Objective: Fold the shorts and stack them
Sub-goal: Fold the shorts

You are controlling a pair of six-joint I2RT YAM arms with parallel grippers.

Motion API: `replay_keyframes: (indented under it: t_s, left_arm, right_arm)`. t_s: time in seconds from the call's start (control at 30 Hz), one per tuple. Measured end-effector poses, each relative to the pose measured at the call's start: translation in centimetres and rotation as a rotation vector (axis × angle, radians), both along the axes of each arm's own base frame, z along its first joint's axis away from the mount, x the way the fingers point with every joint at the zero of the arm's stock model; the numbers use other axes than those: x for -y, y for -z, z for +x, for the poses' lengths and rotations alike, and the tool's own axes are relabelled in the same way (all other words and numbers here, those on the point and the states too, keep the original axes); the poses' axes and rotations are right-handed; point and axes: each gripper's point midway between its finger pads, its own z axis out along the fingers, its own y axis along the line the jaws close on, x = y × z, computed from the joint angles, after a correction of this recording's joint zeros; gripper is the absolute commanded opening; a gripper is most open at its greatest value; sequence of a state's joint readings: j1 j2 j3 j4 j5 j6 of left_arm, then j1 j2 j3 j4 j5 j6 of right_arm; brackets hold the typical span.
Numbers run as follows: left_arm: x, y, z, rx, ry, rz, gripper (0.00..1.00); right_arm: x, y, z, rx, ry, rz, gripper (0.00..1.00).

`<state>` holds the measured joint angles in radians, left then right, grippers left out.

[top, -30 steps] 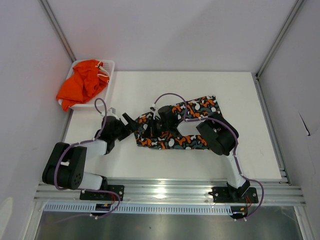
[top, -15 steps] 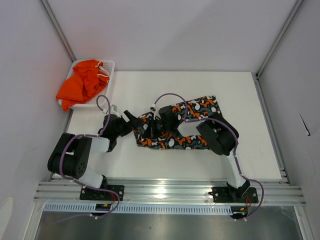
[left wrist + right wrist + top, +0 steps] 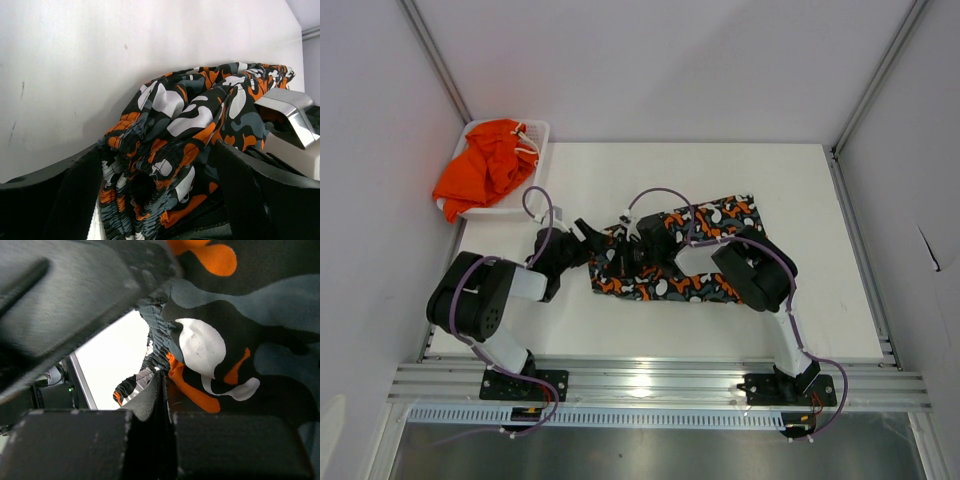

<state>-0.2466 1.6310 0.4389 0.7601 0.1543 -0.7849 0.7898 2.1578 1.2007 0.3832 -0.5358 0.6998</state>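
We find the camouflage shorts (image 3: 695, 285) lying spread on the middle of the white table (image 3: 800, 200), waistband toward the left arm and legs toward the far right. The left gripper (image 3: 592, 240) sits low at that waistband end with its fingers (image 3: 75, 192) wide apart. The gathered elastic lies bunched between them, so we judge it is placed to take hold of this edge for a fold; nothing is clamped yet. The right gripper (image 3: 160, 395) is closed, its two pads tight together, and it lies down on the fabric just beyond the waistband. This looks to us like a way of pinning the cloth so it does not slide while the other arm works. We cannot tell whether a thin layer of fabric is nipped between the pads. The plain orange shorts (image 3: 485, 170) lie crumpled in the white mesh basket (image 3: 542, 130) at the table's far left corner, well apart from both arms. We judge they are waiting their turn, so the stacking has not begun.
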Motion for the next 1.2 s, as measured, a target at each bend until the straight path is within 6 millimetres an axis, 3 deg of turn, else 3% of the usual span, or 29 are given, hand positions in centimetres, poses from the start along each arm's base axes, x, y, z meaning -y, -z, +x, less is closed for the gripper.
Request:
replay_keyframes:
  t_s: [0.07,0.2,0.33,0.53,0.57,0.67,0.87,1.0,1.2]
  left_arm:
    - [0.2,0.2,-0.1,-0.004,0.005,0.002,0.81]
    - [0.5,0.7,-0.3,-0.015,0.011,0.008,0.56]
    - [0.1,1.4,-0.5,-0.035,0.001,0.026,0.41]
    - [0.1,2.1,-1.1,-0.074,0.006,0.037,0.11]
    - [0.2,2.3,-1.2,-0.086,0.008,0.041,0.0]
    - [0.2,2.2,-1.4,-0.12,0.011,0.058,0.0]
    - [-0.2,0.7,-0.7,-0.197,-0.012,0.098,0.0]
    - [-0.3,-0.3,-0.7,-0.247,-0.02,0.117,0.0]
    - [-0.7,0.6,-2.1,-0.346,-0.026,0.137,0.0]
  right_arm:
    - [-0.2,0.0,-0.1,0.003,0.003,0.001,0.0]
    - [-0.5,-0.1,-0.1,0.008,0.012,0.002,0.0]
    - [-0.5,-0.1,-0.1,0.009,0.018,0.009,0.01]
    - [0.1,-0.8,-1.1,0.03,0.016,0.029,0.32]
    - [0.4,-1.1,-1.4,0.043,0.015,0.029,0.39]
    - [1.4,-2.2,-2.1,0.091,0.016,0.021,0.52]
    - [2.5,-4.5,-3.0,0.225,0.011,-0.032,0.66]
    - [1.7,-5.3,-5.0,0.373,-0.028,-0.112,0.73]
    - [0.1,-5.0,-7.6,0.533,-0.05,-0.283,0.78]
